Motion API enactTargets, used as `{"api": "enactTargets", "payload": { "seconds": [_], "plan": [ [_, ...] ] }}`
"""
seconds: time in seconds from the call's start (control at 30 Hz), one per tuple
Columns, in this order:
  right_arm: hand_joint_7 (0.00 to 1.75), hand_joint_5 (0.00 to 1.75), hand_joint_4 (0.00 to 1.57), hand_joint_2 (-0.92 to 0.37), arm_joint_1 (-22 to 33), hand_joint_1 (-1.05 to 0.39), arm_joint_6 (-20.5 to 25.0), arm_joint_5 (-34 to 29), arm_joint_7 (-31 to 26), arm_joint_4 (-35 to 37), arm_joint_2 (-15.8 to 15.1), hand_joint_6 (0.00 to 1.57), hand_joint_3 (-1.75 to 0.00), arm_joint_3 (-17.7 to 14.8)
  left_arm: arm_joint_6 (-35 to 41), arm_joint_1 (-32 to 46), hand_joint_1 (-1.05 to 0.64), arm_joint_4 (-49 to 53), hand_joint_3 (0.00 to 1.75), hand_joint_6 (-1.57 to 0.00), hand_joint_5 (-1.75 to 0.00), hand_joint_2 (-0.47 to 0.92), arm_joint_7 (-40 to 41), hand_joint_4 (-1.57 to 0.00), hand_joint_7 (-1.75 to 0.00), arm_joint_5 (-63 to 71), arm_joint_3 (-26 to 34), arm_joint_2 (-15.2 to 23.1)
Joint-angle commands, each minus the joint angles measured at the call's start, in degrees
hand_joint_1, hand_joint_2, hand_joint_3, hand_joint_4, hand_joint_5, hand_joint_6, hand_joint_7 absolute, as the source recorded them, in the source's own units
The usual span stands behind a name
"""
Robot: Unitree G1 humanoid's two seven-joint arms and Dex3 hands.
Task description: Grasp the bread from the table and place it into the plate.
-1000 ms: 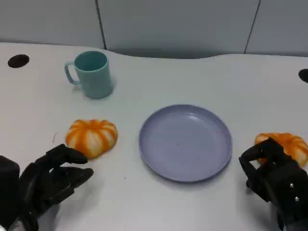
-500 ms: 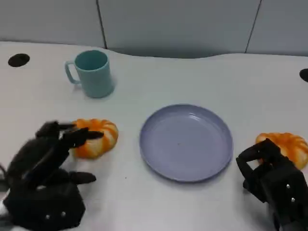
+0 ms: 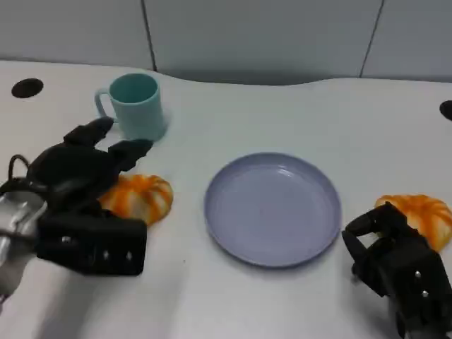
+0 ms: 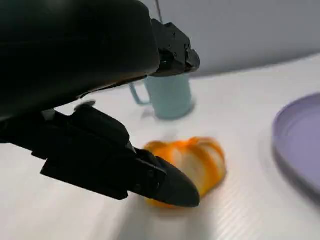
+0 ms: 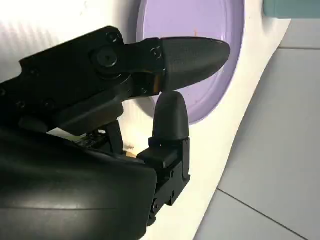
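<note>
- Bread (image 3: 138, 198): your target is a round, ridged orange-and-white loaf on the desk (image 3: 282, 120), left of the purple plate (image 3: 272, 208).
- Your left hand (image 3: 83, 185) hovers over it, fingers spread, holding nothing.
- Your right hand (image 3: 399, 272) sits curled, empty.

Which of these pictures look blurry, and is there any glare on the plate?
Left wrist view: motion-blurred, the bread and mug smeared. Head view: mostly sharp, soft sheen on the plate, faint shadows under it. Right wrist view: the close robot hand is fairly sharp; white table overexposed.
</note>
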Motion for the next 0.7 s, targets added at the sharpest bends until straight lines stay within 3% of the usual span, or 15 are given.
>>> {"api": "enactTargets", "payload": {
  "seconds": [0.03,0.2,0.3,0.4,0.57,0.7],
  "plan": [
    [1.62,1.75,0.59,-0.92,0.1,-0.23,-0.49,-0.25,-0.23,-0.15,-0.87,0.38,-0.39,-0.13,0.09,-7.41,-0.88,12.6,0.0,-0.04,0.0,0.91,-0.44,0.0,0.0,-0.12,-4.16,-2.34],
    [1.61,1.75,0.6,-0.92,0.08,-0.23,-0.71,-0.19,-0.31,0.03,-0.99,0.38,-0.38,-0.03,-0.89,-9.62,-0.88,16.69,0.0,-0.03,0.0,0.91,0.99,0.0,0.0,-1.2,-6.15,-2.55],
    [1.62,1.75,0.6,-0.92,0.59,-0.24,-1.84,0.56,-0.02,0.49,-1.0,0.39,-0.38,-0.26,1.5,-18.06,-0.8,33.11,0.0,-0.06,0.0,0.86,0.22,-0.01,-0.01,0.57,-10.03,-8.76],
    [1.62,1.75,0.61,-0.92,0.86,-0.23,-2.74,0.63,-0.12,0.59,-1.03,0.39,-0.38,-0.21,1.97,-20.93,-0.77,39.85,0.0,-0.09,-0.01,0.83,0.44,-0.02,-0.02,0.24,-11.86,-11.14],
    [1.64,1.75,0.6,-0.92,1.6,-0.22,-2.71,0.9,0.42,-0.6,-1.03,0.39,-0.4,-0.13,3.71,-22.07,-0.73,44.82,0.0,-0.22,-0.05,0.79,-0.25,-0.09,-0.07,-1.42,-12.39,-13.17],
    [1.64,1.75,0.61,-0.92,1.63,-0.22,-2.43,0.6,0.16,-0.64,-1.09,0.39,-0.38,-0.17,4.85,-20.8,-0.63,45.83,0.0,-0.31,-0.08,0.75,-1.61,-0.17,-0.07,-6.32,-8.89,-13.67]
  ]
}}
